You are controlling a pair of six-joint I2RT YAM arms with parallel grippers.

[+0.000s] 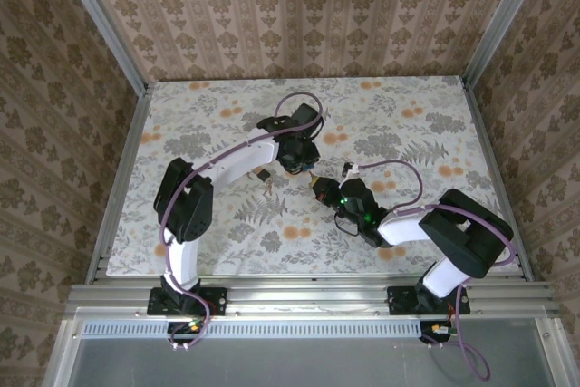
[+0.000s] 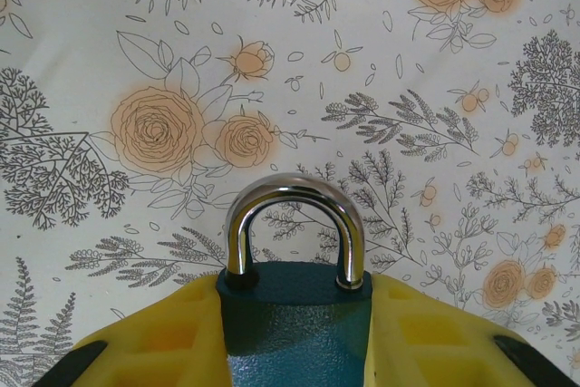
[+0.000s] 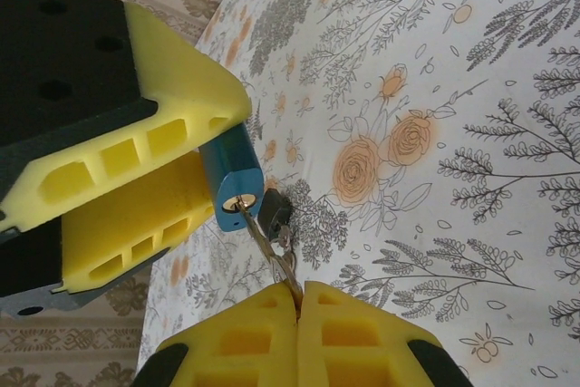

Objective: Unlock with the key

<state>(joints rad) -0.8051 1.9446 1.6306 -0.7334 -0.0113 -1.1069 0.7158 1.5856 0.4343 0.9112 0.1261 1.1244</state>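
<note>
My left gripper [image 2: 294, 324] is shut on the body of a small blue padlock [image 2: 294, 333], with the silver shackle [image 2: 292, 201] closed and sticking out past the yellow pads. In the right wrist view the padlock [image 3: 228, 174] shows its underside with a brass keyhole [image 3: 237, 203]. My right gripper [image 3: 297, 301] is shut on the key [image 3: 272, 256]. Thin metal runs from the pinch up to the keyhole. A black squarish item lies on the cloth beyond it. From above, the left gripper [image 1: 299, 159] and right gripper [image 1: 317, 183] meet over the table's middle.
A floral cloth [image 1: 408, 124] covers the table, which has patterned walls on three sides and a metal rail [image 1: 308, 296] at the near edge. A small dark item [image 1: 265, 178] lies on the cloth beside the left arm.
</note>
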